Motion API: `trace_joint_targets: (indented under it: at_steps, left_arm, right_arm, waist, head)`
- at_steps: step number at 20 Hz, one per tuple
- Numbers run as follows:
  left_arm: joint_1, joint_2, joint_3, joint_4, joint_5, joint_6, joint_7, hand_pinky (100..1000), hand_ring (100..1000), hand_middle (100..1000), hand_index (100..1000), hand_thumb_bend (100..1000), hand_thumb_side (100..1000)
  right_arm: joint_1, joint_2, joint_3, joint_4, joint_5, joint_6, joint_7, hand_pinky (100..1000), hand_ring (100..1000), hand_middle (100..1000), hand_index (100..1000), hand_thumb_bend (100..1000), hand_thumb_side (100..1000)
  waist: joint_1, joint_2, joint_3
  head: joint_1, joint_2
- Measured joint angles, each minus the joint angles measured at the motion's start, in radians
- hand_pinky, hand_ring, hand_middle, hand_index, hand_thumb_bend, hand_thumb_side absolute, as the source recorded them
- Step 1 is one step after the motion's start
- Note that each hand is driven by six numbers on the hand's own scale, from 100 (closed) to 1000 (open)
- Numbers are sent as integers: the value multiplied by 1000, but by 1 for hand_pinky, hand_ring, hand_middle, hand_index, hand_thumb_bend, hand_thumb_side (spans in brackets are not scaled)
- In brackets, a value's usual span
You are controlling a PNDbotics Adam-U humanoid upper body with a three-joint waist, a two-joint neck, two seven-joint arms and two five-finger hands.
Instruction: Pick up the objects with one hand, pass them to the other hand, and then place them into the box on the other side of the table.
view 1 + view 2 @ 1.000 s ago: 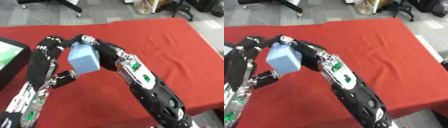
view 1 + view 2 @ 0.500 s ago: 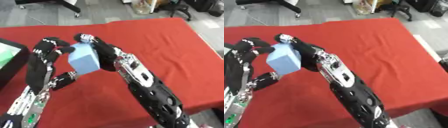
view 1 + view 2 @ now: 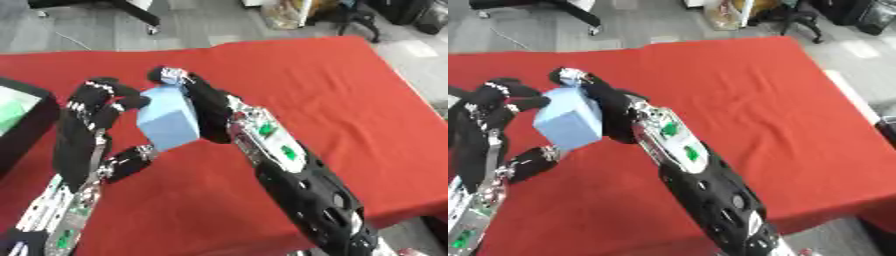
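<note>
Both hands are meeting on a light blue block above the red surface.

The right hand is curling its fingers round the block; the left hand is closing fingers and thumb on its other side, right of the black box.

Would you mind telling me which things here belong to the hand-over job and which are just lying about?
Part of the job:
- light blue block, held up between both hands
- right hand, fingers curled round the block
- left hand, fingers at the block's other side

Just lying about:
- dark box at the table's left edge
- red tablecloth
- office chair on the floor beyond the table
</note>
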Motion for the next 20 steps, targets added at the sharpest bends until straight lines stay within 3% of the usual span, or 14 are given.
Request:
trace_joint_targets:
  at_steps: [4, 9, 13, 20]
  left_arm:
    - [-1, -2, 0, 3, -12, -9, -18, 694, 589, 582, 671, 549, 148]
    - [-1, -7, 4, 4, -27, -18, -51, 706, 598, 590, 692, 547, 165]
    - [-1, -7, 11, 4, -29, -23, -76, 713, 602, 590, 696, 548, 174]
    - [-1, -8, 18, 0, -29, -29, -104, 718, 603, 589, 699, 543, 181]
  right_arm:
    - [2, -2, 0, 0, 3, -6, 14, 806, 340, 447, 479, 100, 996]
    - [8, -10, 0, 0, 39, -38, 62, 938, 410, 519, 576, 100, 1000]
    - [8, -14, -1, 0, 78, -75, 107, 1000, 445, 541, 626, 100, 1000]
    - [9, -16, -4, 0, 125, -121, 146, 1000, 518, 630, 701, 100, 1000]
  waist:
    - [0, 0, 0]
    - [0, 0, 0]
    - [0, 0, 0]
    - [0, 0, -1]
  head:
    - [-6, 0]
    - [-7, 0]
    - [-10, 0]
    - [-10, 0]
